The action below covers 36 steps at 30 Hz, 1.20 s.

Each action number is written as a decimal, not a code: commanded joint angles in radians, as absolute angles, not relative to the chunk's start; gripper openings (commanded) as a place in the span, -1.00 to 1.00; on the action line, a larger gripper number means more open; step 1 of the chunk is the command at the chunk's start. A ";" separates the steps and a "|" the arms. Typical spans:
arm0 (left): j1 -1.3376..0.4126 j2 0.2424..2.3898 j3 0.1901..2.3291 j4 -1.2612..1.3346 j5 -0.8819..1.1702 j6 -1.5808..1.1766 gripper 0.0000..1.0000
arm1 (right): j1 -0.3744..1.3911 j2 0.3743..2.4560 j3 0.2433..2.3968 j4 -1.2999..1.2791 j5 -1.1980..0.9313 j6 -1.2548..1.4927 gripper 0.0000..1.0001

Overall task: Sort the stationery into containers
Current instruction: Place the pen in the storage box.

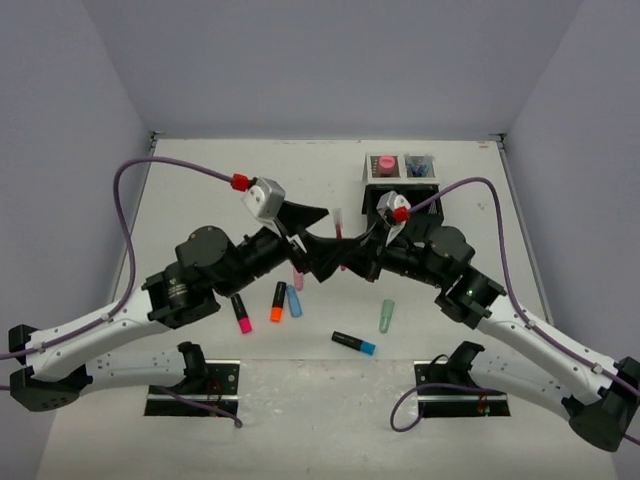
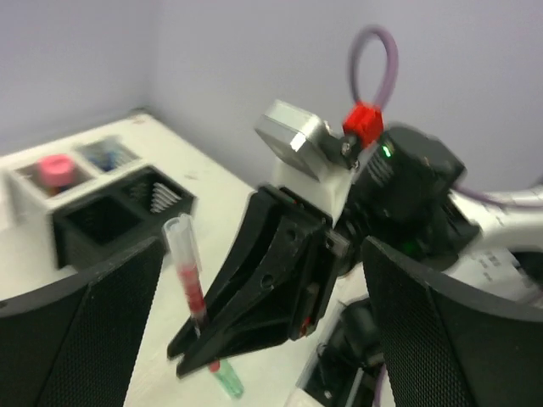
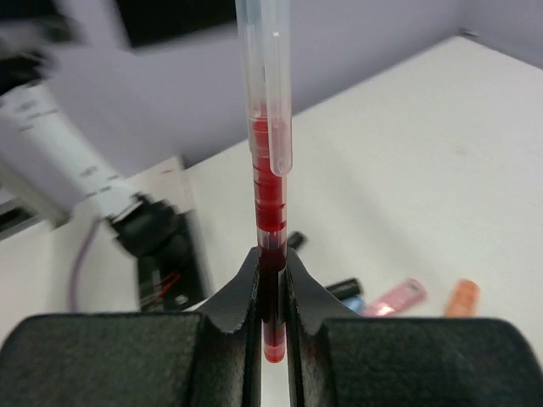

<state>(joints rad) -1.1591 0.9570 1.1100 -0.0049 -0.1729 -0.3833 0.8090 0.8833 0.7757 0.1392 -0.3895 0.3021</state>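
Robotics lab test cell, no question: boxed in on three sides by plain lilac-grey walls point(image 1: 330, 60), floored with a white table point(image 1: 200, 190), rigged with a pair of robot arms point(image 1: 100, 330) bolted onto black mounting plates point(image 1: 190, 400), trailing purple cables point(image 1: 125, 215).

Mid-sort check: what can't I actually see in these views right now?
- Top view: the right arm partly covers the organizer's dark compartments.
- Left wrist view: blurred; blue items in the far pale compartment are unreadable.
- Right wrist view: the red pen's upper end is cut off by the top edge.
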 commanded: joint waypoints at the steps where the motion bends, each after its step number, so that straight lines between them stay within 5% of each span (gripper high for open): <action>1: -1.165 0.947 1.351 -0.329 -0.705 -0.516 1.00 | 0.657 0.888 0.722 0.183 -0.024 0.370 -1.00; 5: -1.166 0.882 1.332 -0.447 -0.819 -0.603 1.00 | 0.498 0.952 0.779 0.140 0.075 0.391 -1.00; 11: -1.165 0.731 1.176 -0.505 -0.685 -0.614 1.00 | 0.259 1.214 0.983 0.203 0.136 0.347 -1.00; 20: -1.167 0.520 1.060 -0.586 -0.503 -0.555 1.00 | 0.169 1.623 1.197 0.333 0.276 0.216 -1.00; 30: -1.165 0.479 1.002 -0.609 -0.472 -0.495 1.00 | 0.153 1.754 1.215 0.415 0.199 0.179 -0.92; 36: -1.165 0.489 0.963 -0.599 -0.494 -0.471 1.00 | 0.153 1.766 1.223 0.419 0.172 0.177 -0.69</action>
